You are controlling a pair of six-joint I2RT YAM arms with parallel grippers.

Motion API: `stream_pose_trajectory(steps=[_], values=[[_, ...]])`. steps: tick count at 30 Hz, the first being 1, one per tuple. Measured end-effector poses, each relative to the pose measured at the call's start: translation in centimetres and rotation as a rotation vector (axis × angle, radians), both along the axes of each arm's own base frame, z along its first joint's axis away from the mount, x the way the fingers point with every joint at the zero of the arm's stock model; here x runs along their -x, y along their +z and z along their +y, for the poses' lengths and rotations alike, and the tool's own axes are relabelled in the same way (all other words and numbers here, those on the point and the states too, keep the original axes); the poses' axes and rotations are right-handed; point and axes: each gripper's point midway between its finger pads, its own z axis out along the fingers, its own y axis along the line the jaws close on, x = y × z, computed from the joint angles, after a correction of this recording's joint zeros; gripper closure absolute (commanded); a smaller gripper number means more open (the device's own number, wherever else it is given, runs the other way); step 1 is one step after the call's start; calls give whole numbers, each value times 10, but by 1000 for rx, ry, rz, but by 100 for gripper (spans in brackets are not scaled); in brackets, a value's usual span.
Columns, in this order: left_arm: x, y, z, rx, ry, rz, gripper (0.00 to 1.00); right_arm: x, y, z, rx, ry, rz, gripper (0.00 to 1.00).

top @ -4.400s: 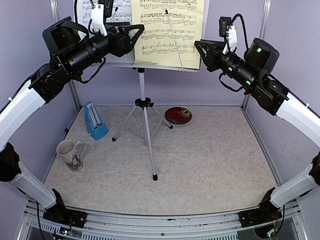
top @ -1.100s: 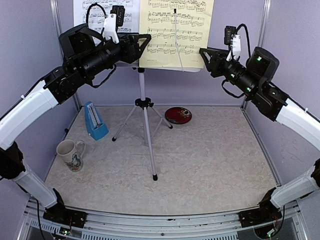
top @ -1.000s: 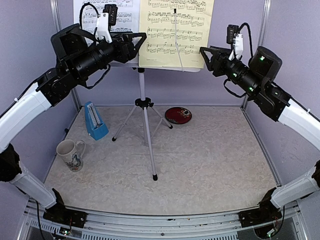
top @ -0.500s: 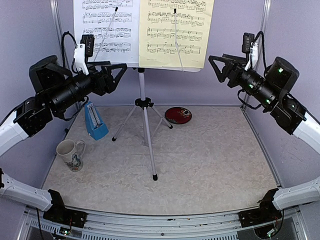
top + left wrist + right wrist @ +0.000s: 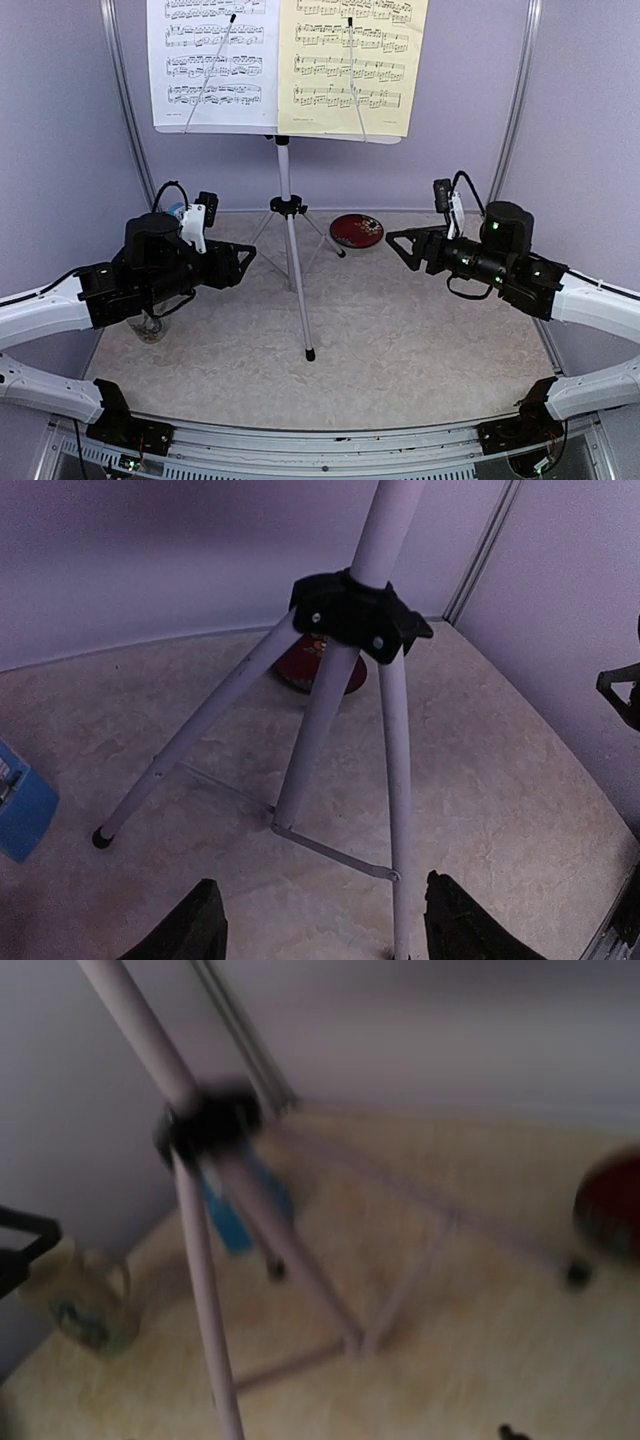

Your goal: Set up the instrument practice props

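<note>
The white perforated music stand point(image 5: 283, 128) stands on its silver tripod point(image 5: 290, 235) at the back middle. A white music sheet point(image 5: 212, 60) and a yellow music sheet point(image 5: 350, 60) rest side by side on it, each under a thin wire. My left gripper point(image 5: 243, 266) hangs open low to the left of the tripod, nothing between its fingers point(image 5: 200, 932). My right gripper point(image 5: 398, 250) hangs open to the tripod's right, pointing at it. The blue metronome point(image 5: 20, 800) shows at the left wrist view's edge and blurred in the right wrist view point(image 5: 232, 1215); my left arm hides it from above.
A red round plate point(image 5: 357, 230) lies behind the tripod to the right. The white patterned mug point(image 5: 85, 1300) stands at the left, mostly under my left arm in the top view. Purple walls close in the table on three sides.
Both arms have dropped from beside the sheets at the top of the stand to low over the table, one on each side of the tripod. Both sheets stay on the stand.
</note>
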Motion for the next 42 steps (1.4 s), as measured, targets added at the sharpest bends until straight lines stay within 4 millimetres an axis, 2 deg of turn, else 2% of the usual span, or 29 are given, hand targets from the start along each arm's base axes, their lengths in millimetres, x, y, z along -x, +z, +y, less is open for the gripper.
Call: stream_pose_trajectory(steps=[3,8,12,16,18,21,26,30,33,38,40,42], values=[[-3,-40,-7,-20,-10,78,44,5,-39,16,22,40,87,28],[-4,-96,-12,-1,-27,174,47,12,-77,45,35,105,158,37],[-9,-123,-13,21,-25,202,48,-1,-100,59,45,109,179,43],[-18,-143,-24,28,-38,207,50,-12,-131,78,71,136,227,45],[-21,-152,-30,32,-45,211,51,-12,-141,85,68,157,247,44],[-23,-165,-30,33,-37,220,53,-9,-145,92,56,185,255,38],[-39,-165,-12,64,28,209,53,13,-149,117,47,262,255,32],[-62,-162,14,77,109,196,53,20,-162,125,66,283,267,34],[-79,-158,28,81,154,188,53,-1,-164,116,75,236,253,36],[-105,-143,41,94,196,171,54,-60,-146,101,56,140,193,41],[-115,-142,41,90,204,174,56,-78,-144,99,55,122,181,39],[-121,-144,40,81,210,182,57,-83,-149,100,58,125,189,35]])
